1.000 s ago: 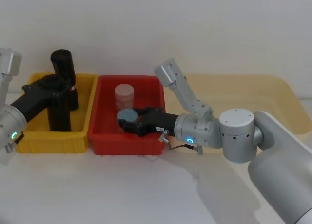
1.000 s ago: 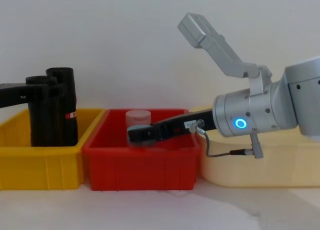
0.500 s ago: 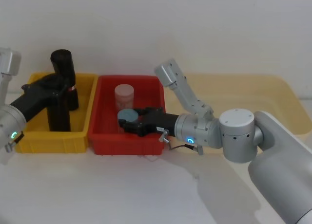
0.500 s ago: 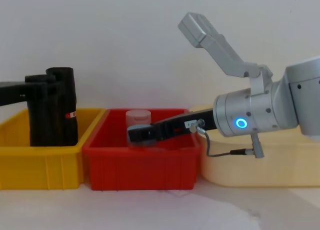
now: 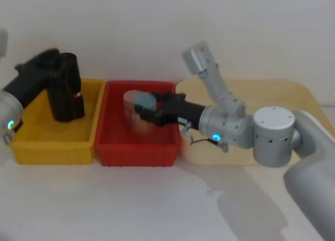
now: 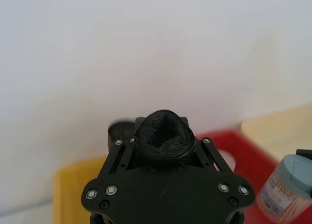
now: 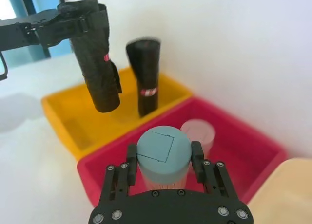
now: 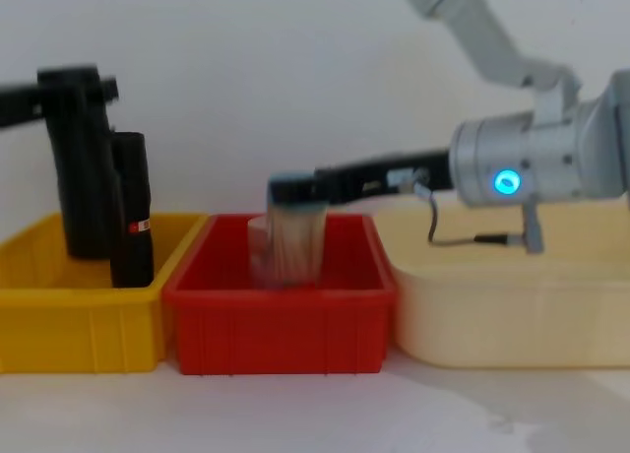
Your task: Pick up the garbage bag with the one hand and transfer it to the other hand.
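Over yellow bin (image 8: 59,320), upper left: left gripper (image 8: 74,87) jaws clenched garbage bag (image 8: 84,187), hanging upright. Right gripper (image 5: 159,110) jaws grasped blue-lidded jar (image 7: 163,148) over red bin (image 5: 136,152). Occupied, couldn't receive bag; approach risked collision, drop.

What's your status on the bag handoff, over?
Left gripper shut on garbage bag, hanging upright over yellow bin. Right gripper shut on blue-lidded jar over red bin, not free to receive. Second black roll stands in yellow bin.
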Available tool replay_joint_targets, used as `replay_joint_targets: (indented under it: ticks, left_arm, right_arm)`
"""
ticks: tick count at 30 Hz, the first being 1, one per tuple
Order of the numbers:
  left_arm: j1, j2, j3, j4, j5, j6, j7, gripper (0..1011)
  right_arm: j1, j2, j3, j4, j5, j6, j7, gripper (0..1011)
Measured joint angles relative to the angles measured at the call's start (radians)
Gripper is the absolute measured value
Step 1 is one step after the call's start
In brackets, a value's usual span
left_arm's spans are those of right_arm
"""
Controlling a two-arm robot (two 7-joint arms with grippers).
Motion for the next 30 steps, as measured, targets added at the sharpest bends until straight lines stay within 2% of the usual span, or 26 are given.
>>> replay_joint_targets:
  ticks: [8, 14, 22, 25, 26, 30]
  left_arm:
    - [-0.043, -0.017, -0.004, -0.047, -0.029, 0.019, 0.002, 368]
    - [-0.096, -0.034, 0.02, -0.044, -0.043, 0.035, -0.021, 368]
    - [-0.185, -0.073, 0.078, 0.014, -0.064, 0.06, -0.071, 368]
    - [-0.217, -0.091, 0.099, 0.044, -0.073, 0.072, -0.092, 368]
    - [-0.224, -0.096, 0.105, 0.052, -0.076, 0.075, -0.097, 368]
    - [-0.266, -0.123, 0.135, 0.101, -0.087, 0.088, -0.125, 368]
  right_arm:
    - [-0.033, 0.049, 0.067, -0.121, 0.021, -0.015, -0.044, 643]
    - [-0.071, 0.097, 0.129, -0.211, 0.033, -0.017, -0.089, 643]
    - [-0.137, 0.168, 0.225, -0.303, 0.049, -0.011, -0.142, 642]
    - [-0.164, 0.194, 0.262, -0.323, 0.058, -0.007, -0.154, 642]
    - [-0.164, 0.194, 0.262, -0.323, 0.058, -0.007, -0.154, 642]
    - [-0.208, 0.237, 0.319, -0.341, 0.075, -0.006, -0.161, 643]
